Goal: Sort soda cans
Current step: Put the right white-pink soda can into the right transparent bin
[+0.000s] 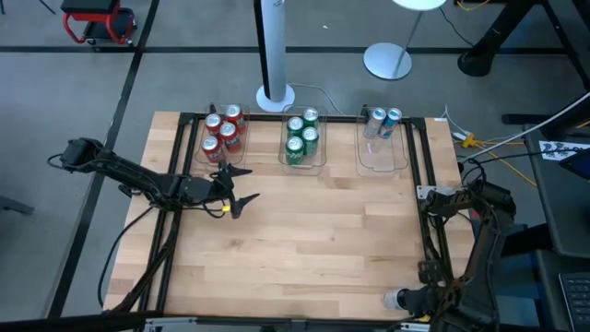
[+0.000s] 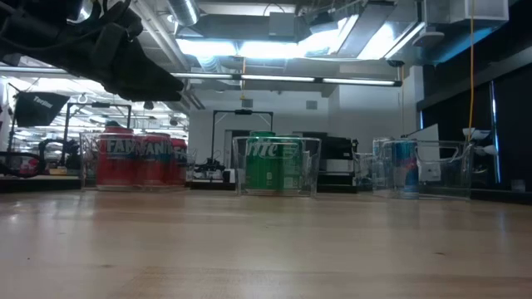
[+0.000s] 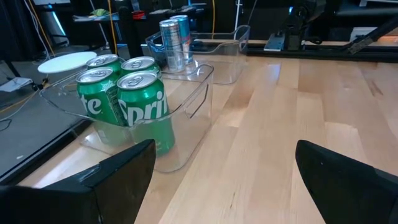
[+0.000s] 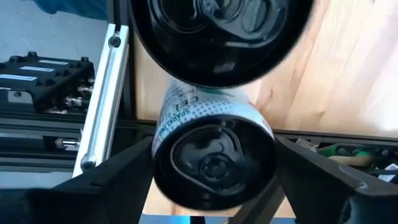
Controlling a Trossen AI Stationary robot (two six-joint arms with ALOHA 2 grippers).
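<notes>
Four red soda cans (image 1: 221, 134) stand in the left clear bin, and several green ones (image 1: 302, 136) (image 3: 127, 102) stand in the middle bin. Two blue and silver cans (image 1: 381, 123) (image 3: 174, 40) stand in the right bin. My left gripper (image 1: 236, 188) (image 3: 224, 180) hovers open over bare wood in front of the red and green bins, holding nothing. My right gripper (image 1: 406, 300) (image 4: 214, 168) is at the table's near right corner. It is open around a white can with a dark top (image 4: 214, 165). A second dark-topped can (image 4: 217, 37) sits right beside it. My right gripper has the white can between its two fingers (image 4: 118, 180), one on each side of the can's wall near its top end (image 4: 171, 124). The dark top faces the wrist camera, so the fingers lie along the can. I cannot tell whether the can is lifted.
The three clear bins (image 1: 384, 159) stand in a row along the far edge. A black frame rail (image 1: 426, 184) runs along the table's sides, and a silver rail (image 4: 102, 106) lies next to the white can. Bare wood (image 1: 323, 240) fills the middle and near part of the table.
</notes>
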